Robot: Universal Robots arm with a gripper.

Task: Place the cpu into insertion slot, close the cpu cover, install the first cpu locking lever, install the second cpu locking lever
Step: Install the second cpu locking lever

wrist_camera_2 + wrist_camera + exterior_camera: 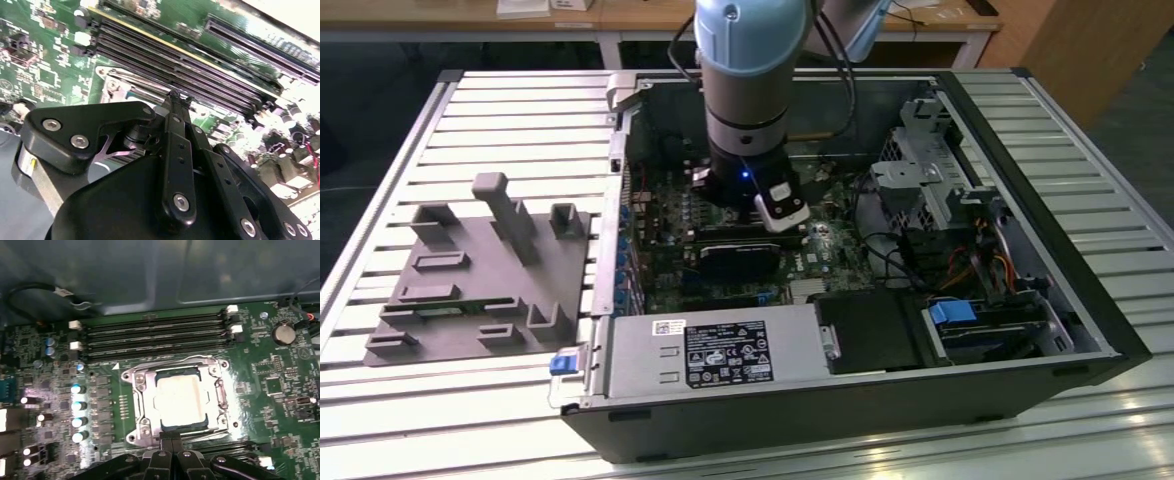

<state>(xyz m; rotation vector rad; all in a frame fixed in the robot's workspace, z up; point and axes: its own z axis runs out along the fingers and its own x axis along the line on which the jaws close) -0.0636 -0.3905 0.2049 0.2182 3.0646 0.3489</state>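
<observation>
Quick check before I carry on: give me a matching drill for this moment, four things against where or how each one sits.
Things:
1. cpu
2. cpu cover
3. memory slots
4. hand

States:
A. long, dark, running in parallel beside the socket
B. closed flat around the chip
C. at the socket's edge
D. lying in the socket, silvery top up

Pairs: 1-D, 2-B, 3-A, 4-C

In the exterior view, the arm [747, 90] hides the insertion slot at frame centre, and its top is cut off by the upper edge. In the second wrist view, the gripper [175, 96] covers most of the cpu cover [112, 77]. In the first wrist view, the lower edge cuts off the gripper's body.
</observation>
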